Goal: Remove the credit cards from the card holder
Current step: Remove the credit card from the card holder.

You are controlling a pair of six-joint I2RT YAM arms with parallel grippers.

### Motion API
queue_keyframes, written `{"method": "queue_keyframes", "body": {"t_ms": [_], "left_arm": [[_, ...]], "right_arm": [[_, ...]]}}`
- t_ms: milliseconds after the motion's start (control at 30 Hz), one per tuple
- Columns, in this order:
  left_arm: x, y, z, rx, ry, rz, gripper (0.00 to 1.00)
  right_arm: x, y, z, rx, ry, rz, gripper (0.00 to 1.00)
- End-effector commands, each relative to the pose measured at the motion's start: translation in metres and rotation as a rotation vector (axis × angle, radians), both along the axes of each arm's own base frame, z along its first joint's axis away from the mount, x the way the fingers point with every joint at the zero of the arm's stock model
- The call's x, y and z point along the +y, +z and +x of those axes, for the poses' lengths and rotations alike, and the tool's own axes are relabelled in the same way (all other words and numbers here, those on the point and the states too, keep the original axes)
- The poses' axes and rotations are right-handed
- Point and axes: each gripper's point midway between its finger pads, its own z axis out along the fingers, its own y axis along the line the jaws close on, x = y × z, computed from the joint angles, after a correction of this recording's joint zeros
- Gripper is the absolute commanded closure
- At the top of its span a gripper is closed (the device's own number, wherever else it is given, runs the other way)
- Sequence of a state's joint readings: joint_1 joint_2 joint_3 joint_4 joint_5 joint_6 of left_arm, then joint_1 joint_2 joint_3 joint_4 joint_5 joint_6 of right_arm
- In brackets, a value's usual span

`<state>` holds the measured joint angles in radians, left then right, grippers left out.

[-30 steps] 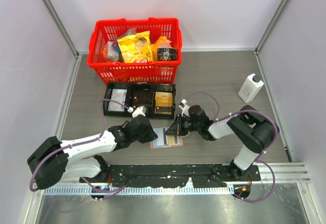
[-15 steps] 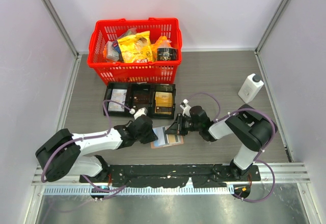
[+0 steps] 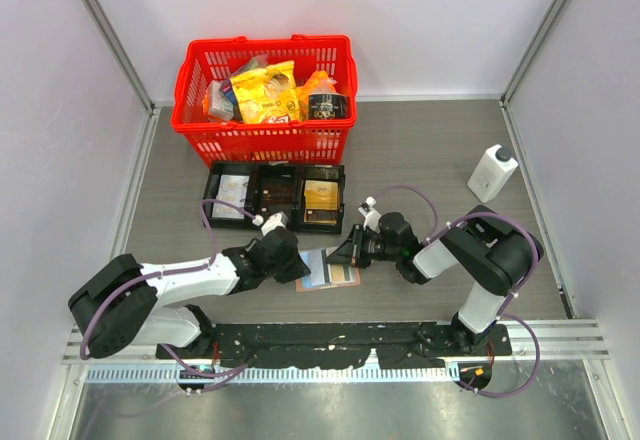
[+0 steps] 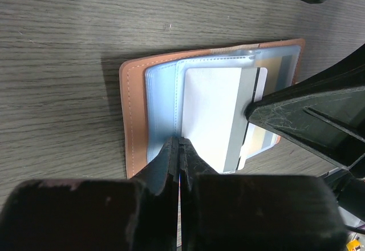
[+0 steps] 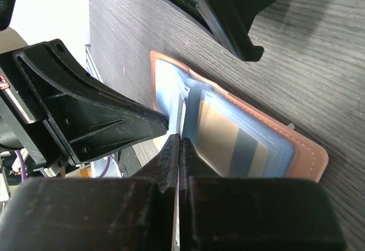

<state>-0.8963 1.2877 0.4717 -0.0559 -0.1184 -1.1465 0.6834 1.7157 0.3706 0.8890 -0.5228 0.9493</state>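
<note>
Left gripper (image 3: 299,268) moved in, jaws clamped together, tips pinning card holder (image 3: 335,278) at 9 o'clock; right gripper (image 3: 340,256) jaws pinched closed at 3 o'clock against credit cards (image 4: 214,114); extraction pending.

Tan card holder (image 4: 132,120) with pale blue sleeves; white, grey and gold credit cards (image 4: 211,114); my black fingers (image 4: 162,171); dark wood-grain bench (image 4: 57,23); beyond the holder, red basket (image 3: 265,142).

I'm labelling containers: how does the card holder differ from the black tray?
The card holder is tan with blue sleeves, the black tray dark throughout. The card holder is smaller and lies folded open; the black tray has three compartments. Both lie flat on the table.
</note>
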Motion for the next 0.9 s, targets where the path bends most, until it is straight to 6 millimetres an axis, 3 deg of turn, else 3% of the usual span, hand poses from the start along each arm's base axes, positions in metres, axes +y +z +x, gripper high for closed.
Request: {"method": "queue_keyframes", "body": {"t_ms": [0, 333, 433, 700, 867], "left_arm": [[0.021, -0.024, -0.011, 0.052, 0.012, 0.092, 0.99], [0.017, -0.021, -0.010, 0.051, 0.001, 0.080, 0.99], [0.009, -0.010, -0.008, 0.032, -0.015, 0.033, 0.98], [-0.015, 0.045, 0.012, -0.113, -0.038, -0.104, 0.93], [-0.021, 0.042, 0.019, -0.112, -0.049, -0.078, 0.92]], "right_arm": [[0.000, 0.015, 0.004, -0.044, 0.008, 0.059, 0.99], [-0.006, 0.015, 0.005, -0.045, 0.007, 0.045, 0.99], [-0.006, 0.015, 0.007, -0.045, 0.007, 0.040, 0.98], [-0.005, 0.013, 0.006, -0.036, 0.008, 0.044, 0.91], [-0.004, 0.015, 0.007, -0.037, 0.008, 0.053, 0.86]]}}
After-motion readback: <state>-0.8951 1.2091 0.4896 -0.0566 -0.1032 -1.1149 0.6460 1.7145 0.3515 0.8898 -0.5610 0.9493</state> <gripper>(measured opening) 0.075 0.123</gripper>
